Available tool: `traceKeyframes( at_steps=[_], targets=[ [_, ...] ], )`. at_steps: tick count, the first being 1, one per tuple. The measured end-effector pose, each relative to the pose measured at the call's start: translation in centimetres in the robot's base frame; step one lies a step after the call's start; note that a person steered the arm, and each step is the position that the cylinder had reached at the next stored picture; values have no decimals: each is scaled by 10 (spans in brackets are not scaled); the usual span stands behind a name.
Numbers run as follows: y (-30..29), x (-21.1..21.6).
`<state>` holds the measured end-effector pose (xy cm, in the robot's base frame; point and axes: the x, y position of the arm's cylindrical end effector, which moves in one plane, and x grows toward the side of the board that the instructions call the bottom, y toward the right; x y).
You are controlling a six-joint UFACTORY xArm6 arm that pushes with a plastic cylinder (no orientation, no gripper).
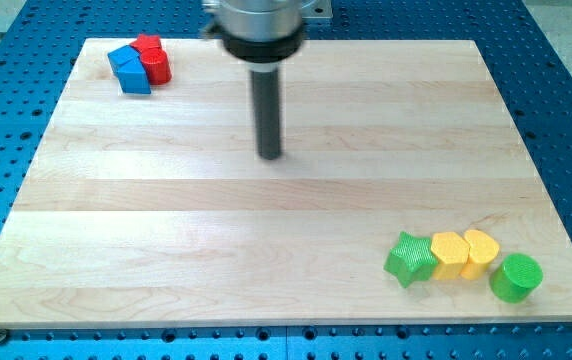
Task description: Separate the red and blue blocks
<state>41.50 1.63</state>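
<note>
- The surface (pixel 166 200) is a pale wooden board on a blue perforated bench (pixel 566 100), and most of the wood is bare.
- My arm comes down from the view's top centre as a wide dark collar, narrowing to the rod; I carry no pincer at all, so there is nothing to call released, clenched or grasping, only a bare rod that pushes.
- My tip (pixel 270 156) sits on open wood in the upper middle of the board, well apart from every block, with the cluster of two red and two blue blocks up and to the view's left of it.
- Far off in the view's bottom right corner lies a row that the task does not concern: a green star-like block (pixel 411 259), a yellow block (pixel 449 253) touching it, a second yellow block (pixel 480 250) that looks heart-shaped, and a green cylinder (pixel 516 277) just beside the end.
- The two blue blocks (pixel 129 70), angular in outline, lie near the view's top left corner.
- The two red blocks (pixel 153 57), a star and a round one, press against the blue ones' right side, with no gap that I can see.
- I judge the task not yet begun in effect: the four are touching, and all the work is left, namely to bring my tip over and drive the red ones away from the blue ones.
</note>
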Motion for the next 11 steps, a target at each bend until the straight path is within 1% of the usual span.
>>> traceKeyframes(
  at_steps=[1,2,3,4,5,6,8,9,10,11],
  targets=[
    [111,2],
    [201,17],
    [121,-21],
    [-46,-28],
    [-209,-58],
    [-318,-98],
    [-278,-203],
    [-256,-223],
    [-226,-191],
    [-200,-130]
  ],
)
